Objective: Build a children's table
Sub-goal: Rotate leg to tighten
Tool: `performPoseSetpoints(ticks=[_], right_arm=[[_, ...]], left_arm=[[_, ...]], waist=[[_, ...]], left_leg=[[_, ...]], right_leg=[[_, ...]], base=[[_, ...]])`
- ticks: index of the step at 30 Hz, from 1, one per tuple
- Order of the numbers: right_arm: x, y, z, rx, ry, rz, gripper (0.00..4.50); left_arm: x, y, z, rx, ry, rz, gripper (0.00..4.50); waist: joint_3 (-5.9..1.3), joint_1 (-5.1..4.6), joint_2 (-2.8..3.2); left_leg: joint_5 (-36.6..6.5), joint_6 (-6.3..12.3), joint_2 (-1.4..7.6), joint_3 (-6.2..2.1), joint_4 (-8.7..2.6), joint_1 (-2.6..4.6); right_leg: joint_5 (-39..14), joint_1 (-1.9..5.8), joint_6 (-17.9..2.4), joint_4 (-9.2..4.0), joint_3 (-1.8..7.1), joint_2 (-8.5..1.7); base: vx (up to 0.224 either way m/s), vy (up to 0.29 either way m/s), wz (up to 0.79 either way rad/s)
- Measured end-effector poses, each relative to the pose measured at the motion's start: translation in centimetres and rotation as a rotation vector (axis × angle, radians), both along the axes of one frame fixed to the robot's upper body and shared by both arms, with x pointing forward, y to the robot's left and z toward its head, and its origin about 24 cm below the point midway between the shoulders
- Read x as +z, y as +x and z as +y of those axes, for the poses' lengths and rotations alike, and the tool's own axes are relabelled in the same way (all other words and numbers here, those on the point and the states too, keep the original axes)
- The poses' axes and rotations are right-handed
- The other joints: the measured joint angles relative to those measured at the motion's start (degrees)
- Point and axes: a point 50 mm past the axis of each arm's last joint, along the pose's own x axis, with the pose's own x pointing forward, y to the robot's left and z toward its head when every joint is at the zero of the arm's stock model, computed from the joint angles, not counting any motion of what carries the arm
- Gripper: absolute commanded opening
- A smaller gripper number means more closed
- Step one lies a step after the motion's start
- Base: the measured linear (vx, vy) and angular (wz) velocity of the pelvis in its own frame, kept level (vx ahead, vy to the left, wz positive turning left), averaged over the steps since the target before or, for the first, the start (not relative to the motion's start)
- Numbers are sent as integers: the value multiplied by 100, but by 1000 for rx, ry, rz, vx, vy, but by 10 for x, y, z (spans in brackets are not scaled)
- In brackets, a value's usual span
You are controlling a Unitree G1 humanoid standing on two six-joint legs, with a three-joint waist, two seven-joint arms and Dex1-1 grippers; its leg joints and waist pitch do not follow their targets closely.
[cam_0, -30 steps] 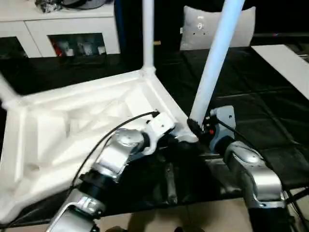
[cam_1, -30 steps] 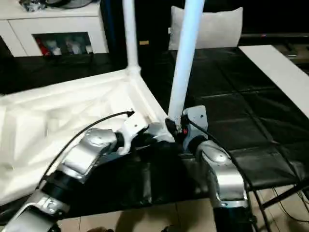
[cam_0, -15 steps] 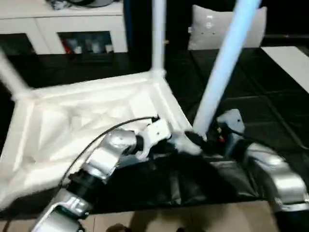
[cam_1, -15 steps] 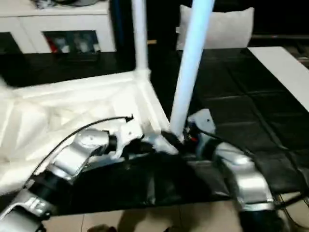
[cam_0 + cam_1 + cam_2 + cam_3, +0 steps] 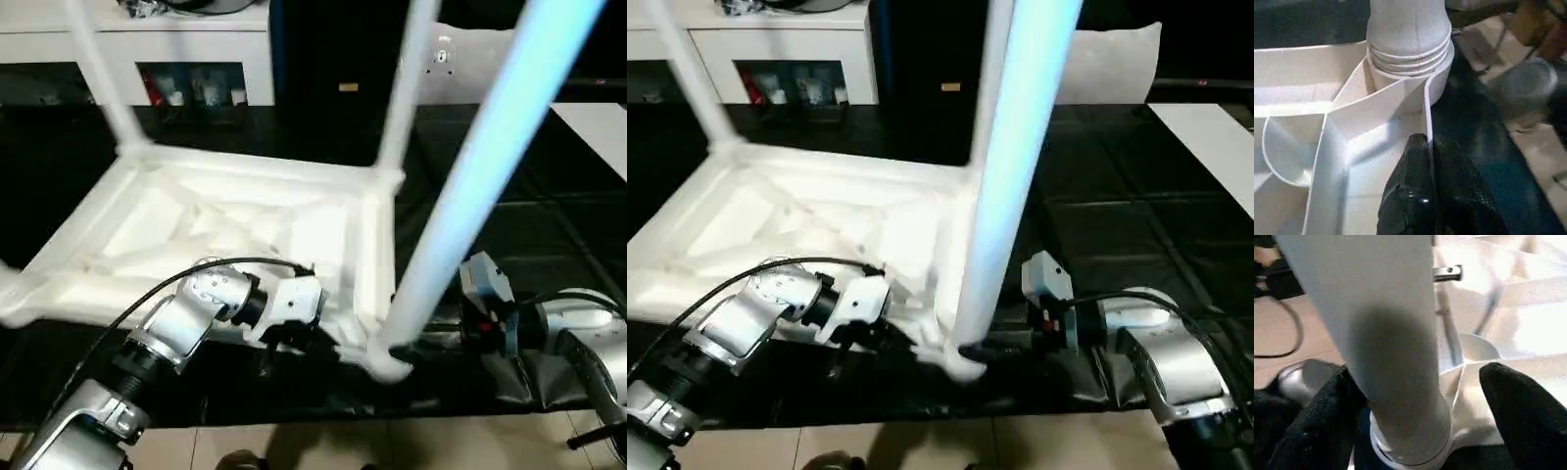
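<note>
upturned tabletop [image 5: 235,220] | three legs seated incl. near leg [image 5: 460,225] | fourth corner at left edge of view | left gripper [image 5: 1425,161] pinches rim | right gripper [image 5: 1415,401] spread around near leg, released

This looks like an indoor lab or test room. A black-covered work surface [image 5: 549,235] stands on a pale tiled floor [image 5: 921,448]. Behind it is a low white cabinet [image 5: 196,44] whose open shelf holds small colourful items, with tangled cables on top, and a white cushion [image 5: 1112,64] leans nearby.
</note>
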Motion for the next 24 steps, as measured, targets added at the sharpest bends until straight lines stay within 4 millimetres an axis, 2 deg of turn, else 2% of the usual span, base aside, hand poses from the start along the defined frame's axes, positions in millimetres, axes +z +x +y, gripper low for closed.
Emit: performPoseSetpoints(ticks=[5, 8, 9, 12, 15, 21, 24], right_arm=[[-6, -5, 1, 69, 10, 81, 315], [-7, -7, 2, 93, 14, 99, 306], [-7, -7, 2, 95, 14, 104, 281], [-7, -7, 2, 100, 13, 113, 265], [-8, -8, 2, 107, 16, 121, 227], [-7, -9, 2, 86, 34, 141, 209], [-8, -9, 7, 7, 60, 141, 205]], left_arm=[[0, -2, 0, -36, 3, 12, 0], [0, -3, 0, -39, 2, 13, 0], [0, -3, 0, -39, 2, 13, 0], [0, -3, 0, -43, 1, 16, 0], [0, -3, 0, -51, 2, 21, 0], [1, -3, 0, -44, -9, 32, 0], [3, 0, 2, 14, -8, 47, 0]], waist=[[4, 23, -7], [4, 31, -7], [4, 33, -7], [4, 35, -7], [4, 49, -7], [3, 67, -6], [2, 56, -4]], left_leg=[[1, 3, -1, 1, 4, -3], [1, 3, 0, 1, 4, -2], [1, 3, 0, 1, 4, -2], [2, 4, 0, 1, 4, -2], [2, 4, 0, 1, 4, -2], [2, 3, 0, 1, 4, 3], [3, -2, 2, 2, 5, 10]], right_leg=[[0, 0, 0, 0, 0, -2], [0, -1, 0, 1, -1, -2], [0, -1, 0, 1, -1, -2], [0, -1, 0, 1, -1, -2], [0, -1, 0, 2, -1, -2], [0, 0, 0, 6, 0, -2], [0, 0, 0, 17, 1, -1]], base=[[0, 0, 0], [0, 0, 0], [0, 0, 0], [0, 0, 0], [0, 0, 0], [0, 0, 0], [0, 0, 0]])
